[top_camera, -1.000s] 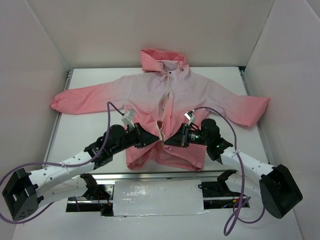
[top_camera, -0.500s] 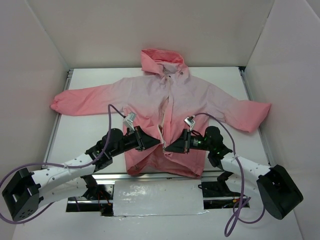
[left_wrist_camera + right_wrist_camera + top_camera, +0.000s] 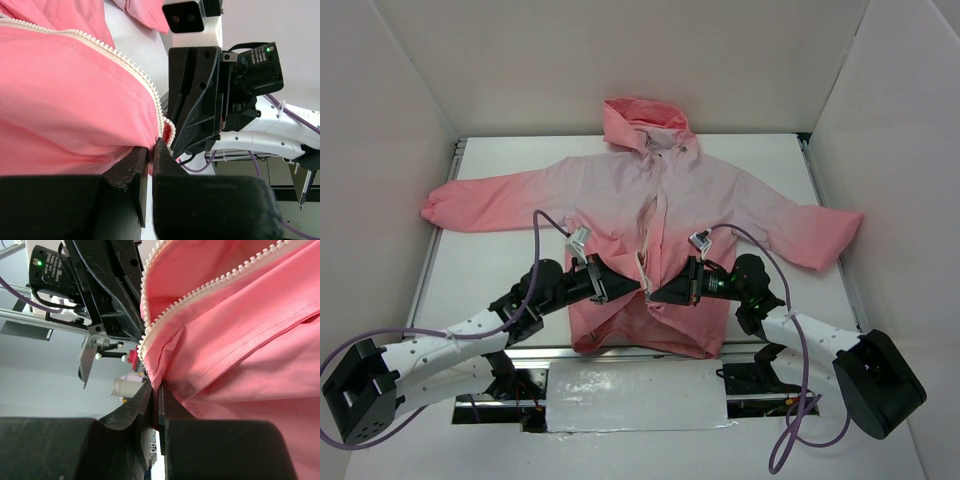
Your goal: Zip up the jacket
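The pink jacket [image 3: 710, 200] lies spread face-up on the table, hood at the far end and sleeves out to both sides. Its light zipper [image 3: 657, 215] runs down the middle and stands unjoined at the bottom. My left gripper [image 3: 632, 289] is shut on the left front edge near the hem. The right gripper [image 3: 656, 293] is shut on the right front edge, almost touching the left one. In the left wrist view the jaws [image 3: 150, 149] pinch coral fabric [image 3: 65, 95] beside the zipper teeth [image 3: 125, 62]. The right wrist view shows its jaws [image 3: 157, 390] clamped on fabric [image 3: 250, 340] below the teeth [image 3: 210, 287].
White walls close in the table on three sides. Metal rails run along the left [image 3: 432, 255] and right [image 3: 828, 215] edges. A silvery plate [image 3: 635, 395] lies between the arm bases. Purple cables [image 3: 545, 225] loop over both arms. The jacket's hem [image 3: 640, 340] hangs near the front edge.
Both grippers have drawn slightly nearer the front edge, pulling the jacket's lower front with them. The sleeves slid slightly. Both grips stayed shut.
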Controlling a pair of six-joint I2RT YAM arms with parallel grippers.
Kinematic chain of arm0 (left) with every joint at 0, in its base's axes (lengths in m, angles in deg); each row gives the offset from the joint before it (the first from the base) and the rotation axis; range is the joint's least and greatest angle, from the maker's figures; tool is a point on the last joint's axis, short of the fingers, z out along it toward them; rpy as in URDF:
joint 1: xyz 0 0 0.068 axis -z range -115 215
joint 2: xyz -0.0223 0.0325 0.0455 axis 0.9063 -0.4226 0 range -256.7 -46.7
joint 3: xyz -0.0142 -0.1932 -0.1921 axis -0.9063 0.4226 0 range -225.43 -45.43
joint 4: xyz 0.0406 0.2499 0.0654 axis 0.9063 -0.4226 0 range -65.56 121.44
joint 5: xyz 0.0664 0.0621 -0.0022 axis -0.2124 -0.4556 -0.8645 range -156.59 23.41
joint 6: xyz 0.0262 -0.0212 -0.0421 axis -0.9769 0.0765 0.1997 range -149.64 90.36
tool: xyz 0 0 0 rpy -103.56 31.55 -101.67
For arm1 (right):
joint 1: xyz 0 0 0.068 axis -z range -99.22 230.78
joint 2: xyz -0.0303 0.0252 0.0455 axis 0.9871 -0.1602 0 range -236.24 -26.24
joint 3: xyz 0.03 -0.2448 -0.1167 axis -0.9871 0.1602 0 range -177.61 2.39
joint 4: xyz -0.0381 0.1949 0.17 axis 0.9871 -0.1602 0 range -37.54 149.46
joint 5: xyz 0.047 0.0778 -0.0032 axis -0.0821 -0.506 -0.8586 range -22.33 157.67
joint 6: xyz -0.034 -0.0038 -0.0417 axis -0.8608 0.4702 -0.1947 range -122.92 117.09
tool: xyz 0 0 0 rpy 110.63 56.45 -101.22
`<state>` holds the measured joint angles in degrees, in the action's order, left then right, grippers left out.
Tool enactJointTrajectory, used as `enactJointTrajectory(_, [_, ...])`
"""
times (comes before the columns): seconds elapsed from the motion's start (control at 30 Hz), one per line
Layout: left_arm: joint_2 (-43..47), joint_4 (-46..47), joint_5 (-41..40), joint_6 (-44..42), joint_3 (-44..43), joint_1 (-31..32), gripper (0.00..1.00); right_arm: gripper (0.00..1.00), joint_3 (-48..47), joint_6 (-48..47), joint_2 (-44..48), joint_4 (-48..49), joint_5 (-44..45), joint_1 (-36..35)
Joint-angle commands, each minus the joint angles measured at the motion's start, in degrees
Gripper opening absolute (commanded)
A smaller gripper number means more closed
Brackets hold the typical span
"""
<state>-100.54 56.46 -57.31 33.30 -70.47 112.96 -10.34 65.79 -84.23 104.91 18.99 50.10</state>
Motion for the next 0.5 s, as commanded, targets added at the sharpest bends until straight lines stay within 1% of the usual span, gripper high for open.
enactJointTrajectory(0.0, [1.46,5.31,1.18,-0.71,0.6,-0.15,0.0,0.0,-0.72,-0.33,0.25,2.8,-0.62,-0.7])
enactJointTrajectory(0.2, [2.43,3.99,0.39,-1.06,0.52,-0.15,0.0,0.0,-0.1,-1.21,1.74,1.22,1.31,-0.26])
enactJointTrajectory(0.33, [2.87,3.9,0.39,-1.24,0.52,-0.15,0.0,0.0,-1.07,-2.96,1.66,-2.38,1.4,-0.09])
enactJointTrajectory(0.43, [2.69,3.64,0.48,-1.59,0.17,-0.15,0.0,0.0,-0.8,-3.93,1.4,-3.17,1.84,0.0])
enactJointTrajectory(0.47, [2.78,3.64,0.56,-1.68,-0.01,-0.15,0.0,0.0,-0.54,-3.93,1.4,-1.96,1.93,0.18])
